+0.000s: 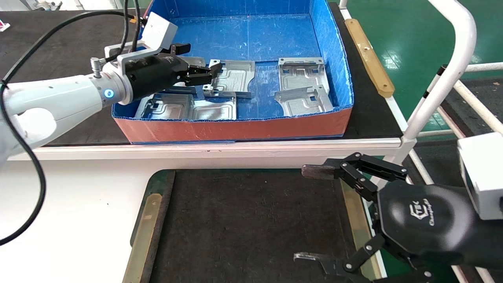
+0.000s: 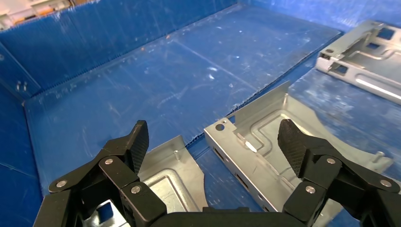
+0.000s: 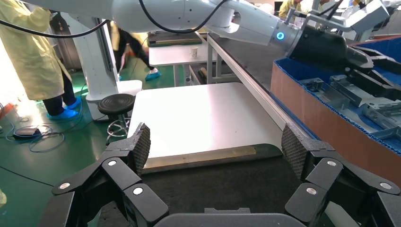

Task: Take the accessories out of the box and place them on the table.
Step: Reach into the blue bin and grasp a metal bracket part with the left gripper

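The box (image 1: 235,127), blue inside with an orange front wall, holds several silvery accessories, among them a middle plate (image 1: 234,76), two at the right (image 1: 302,72) (image 1: 304,101) and two by the front wall (image 1: 169,107) (image 1: 214,110). My left gripper (image 1: 200,63) is low inside the box and open. In the left wrist view this gripper (image 2: 213,142) straddles the raised edge of the middle plate (image 2: 265,142); a curved-cut plate (image 2: 165,175) lies under the other finger. My right gripper (image 1: 310,214) hangs open and empty over the right side of the table's black mat (image 1: 251,220).
The box rests on a black-topped bench with a white rim (image 1: 235,151). Tan strips (image 1: 147,232) border the mat on the white table (image 1: 78,204). A white tube frame (image 1: 444,78) rises at the right. Beyond the table, people in yellow (image 3: 33,52) and a stool (image 3: 116,104) stand.
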### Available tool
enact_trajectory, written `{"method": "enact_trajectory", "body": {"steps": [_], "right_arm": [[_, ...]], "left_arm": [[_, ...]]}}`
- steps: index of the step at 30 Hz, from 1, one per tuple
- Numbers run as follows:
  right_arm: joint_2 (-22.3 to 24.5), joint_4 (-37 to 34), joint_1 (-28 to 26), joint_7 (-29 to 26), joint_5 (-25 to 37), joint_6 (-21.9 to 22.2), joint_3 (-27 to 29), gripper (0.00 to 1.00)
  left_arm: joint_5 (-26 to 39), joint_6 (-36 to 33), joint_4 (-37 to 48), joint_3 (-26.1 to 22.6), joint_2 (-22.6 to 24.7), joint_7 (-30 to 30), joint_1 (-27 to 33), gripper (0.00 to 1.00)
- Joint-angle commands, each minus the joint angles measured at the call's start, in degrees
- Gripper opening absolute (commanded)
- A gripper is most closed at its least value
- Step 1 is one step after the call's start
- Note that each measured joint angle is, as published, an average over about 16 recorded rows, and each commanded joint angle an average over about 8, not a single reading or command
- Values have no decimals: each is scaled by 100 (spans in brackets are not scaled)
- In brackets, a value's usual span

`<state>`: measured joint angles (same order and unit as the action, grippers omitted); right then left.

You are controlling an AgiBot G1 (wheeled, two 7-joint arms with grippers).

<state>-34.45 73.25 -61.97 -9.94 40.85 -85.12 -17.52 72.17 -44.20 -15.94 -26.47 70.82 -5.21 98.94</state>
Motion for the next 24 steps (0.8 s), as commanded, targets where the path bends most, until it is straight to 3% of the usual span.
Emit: {"method": "enact_trajectory", "body": {"steps": [1, 16, 18, 19, 24], "right_arm": [[0, 0, 0, 0, 0, 0, 0, 100], [2, -1, 0, 2, -3, 2, -3, 100], [2, -1, 1, 3, -3, 3, -3, 100], [2, -2, 1, 3, -3, 3, -3, 93], [2, -2, 1, 2, -3, 3, -3, 31]], "left_arm": [[-1, 82, 142, 8, 78, -57, 37, 100], [-16, 335, 807, 26, 389, -96, 198, 100], [-16, 346, 843, 26, 403, -84, 208, 81], [-15, 352, 863, 26, 410, -78, 213, 68], [-14, 347, 838, 23, 399, -87, 210, 6]]}}
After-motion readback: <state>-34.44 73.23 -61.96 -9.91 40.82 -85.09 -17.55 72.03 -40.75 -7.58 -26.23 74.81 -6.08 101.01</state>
